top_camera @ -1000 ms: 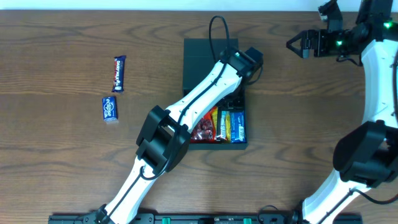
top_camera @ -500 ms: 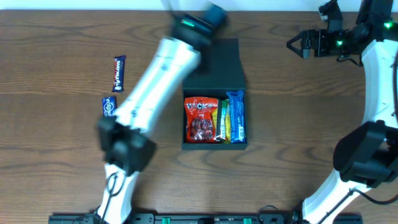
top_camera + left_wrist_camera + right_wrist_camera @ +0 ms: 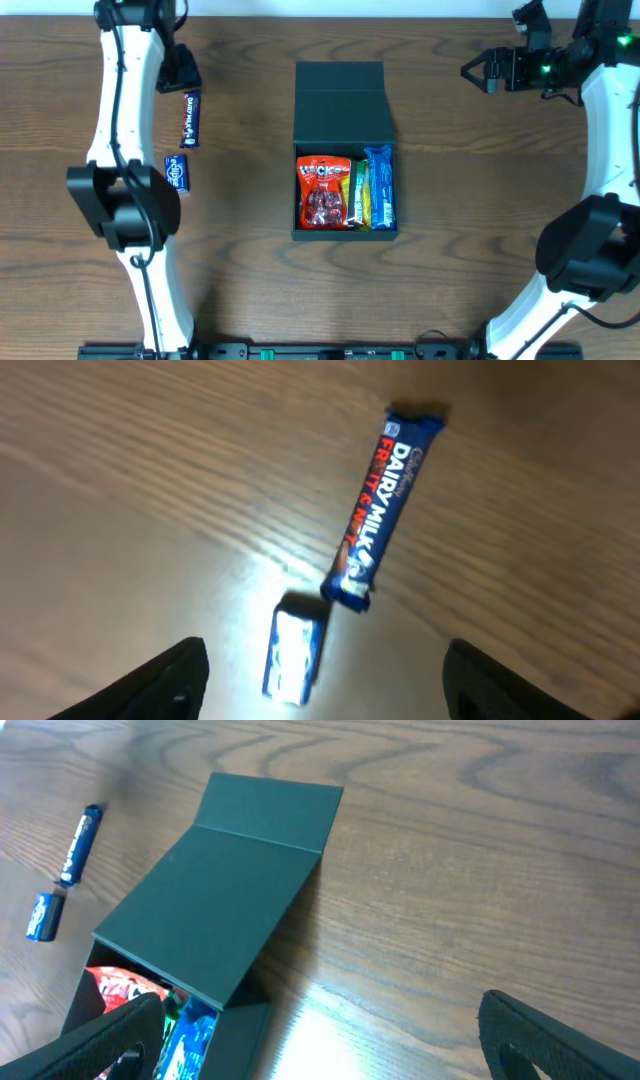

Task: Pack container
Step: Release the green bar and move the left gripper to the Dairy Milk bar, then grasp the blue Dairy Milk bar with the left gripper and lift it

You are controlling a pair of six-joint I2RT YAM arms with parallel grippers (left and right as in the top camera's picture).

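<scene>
Left gripper (image 3: 325, 660): jaws wide, empty, poised near the far-left corner above the long blue foil chocolate bar (image 3: 380, 500) and the short blue wrapped packet (image 3: 293, 655), probably for the next pick; right gripper (image 3: 318, 1020): wide, empty, parked by the far-right corner, clear of the matte green-black rectangular container (image 3: 340, 100), mid-counter, lid laid back for loading; finger bases are cropped; the packet's print is blurred.

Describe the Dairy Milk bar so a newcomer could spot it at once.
Left of the dark container mid-table, two blue snacks lie on the table. The Dairy Milk bar is the one farther from the robot's base: long and slim with white lettering, unlike the stubby blue packet beside it.
</scene>
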